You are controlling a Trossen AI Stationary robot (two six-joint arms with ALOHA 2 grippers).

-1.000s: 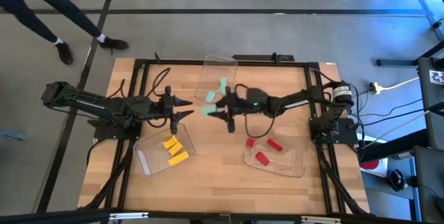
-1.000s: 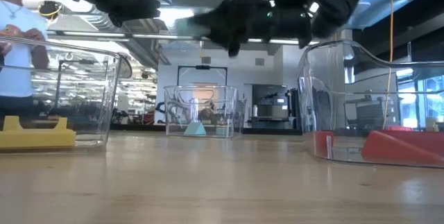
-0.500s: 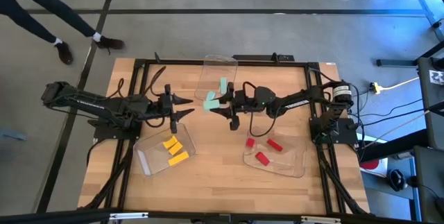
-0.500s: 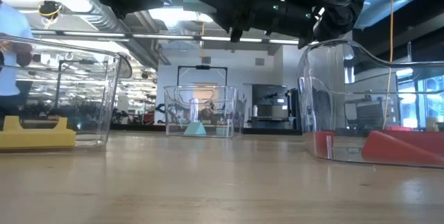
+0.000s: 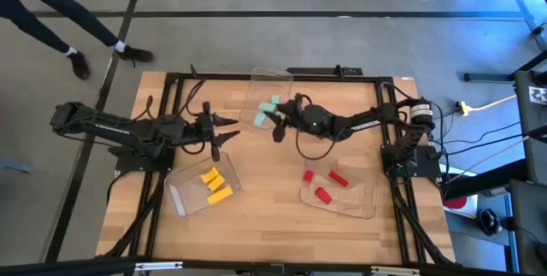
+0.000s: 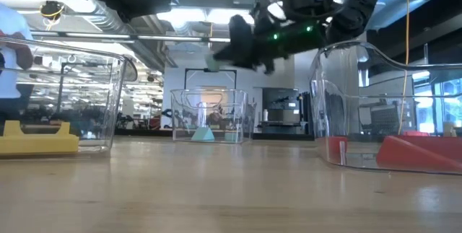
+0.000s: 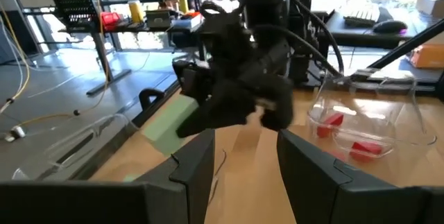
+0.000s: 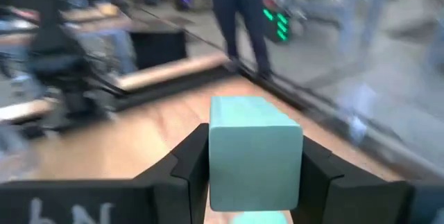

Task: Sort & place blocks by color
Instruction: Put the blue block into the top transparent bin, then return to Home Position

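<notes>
Three yellow blocks (image 5: 214, 184) were seen sorted in the left tray (image 5: 181, 199), beside the idle left gripper (image 5: 229, 129), its fingers spread empty. A mint block (image 8: 254, 151) was clamped in the right gripper (image 5: 275, 122) over the far tray (image 5: 267, 79), where mint blocks (image 5: 272, 103) lay. Red blocks (image 5: 323, 184) filled the right tray (image 5: 363, 203), so one drop was judged to remain.

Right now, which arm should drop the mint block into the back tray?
Right. Its end effector already grips the mint block at the back tray; the left end effector is empty, farther off.
</notes>
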